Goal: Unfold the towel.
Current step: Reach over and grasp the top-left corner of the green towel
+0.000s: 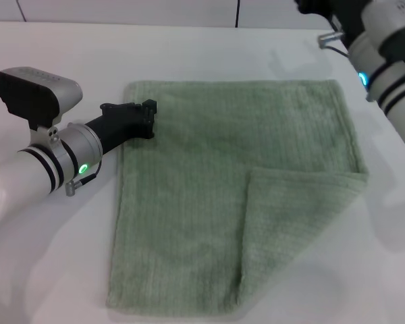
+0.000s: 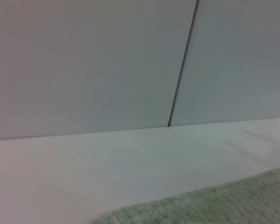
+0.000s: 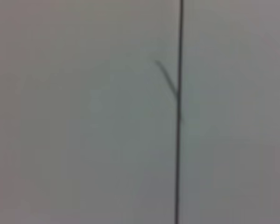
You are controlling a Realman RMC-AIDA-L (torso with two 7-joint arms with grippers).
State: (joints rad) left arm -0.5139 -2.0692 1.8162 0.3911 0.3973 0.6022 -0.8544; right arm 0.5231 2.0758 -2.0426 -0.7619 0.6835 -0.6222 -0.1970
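The pale sage-green towel [image 1: 223,196] lies flat on the white table [image 1: 54,270], taking up most of the middle. Its near right corner [image 1: 290,223] is folded over onto the cloth as a triangular flap. My left gripper [image 1: 147,119] lies low at the towel's far left edge, its black tip on or just at the hem. The left wrist view shows a strip of the towel [image 2: 224,205] and the table beyond it. My right gripper [image 1: 317,8] is raised at the far right corner of the table, cut off by the picture's edge, away from the towel.
A white wall with a dark vertical seam [image 2: 182,65] stands behind the table; the right wrist view shows only that wall and seam [image 3: 179,140]. Bare table [image 1: 74,54] lies left of and behind the towel.
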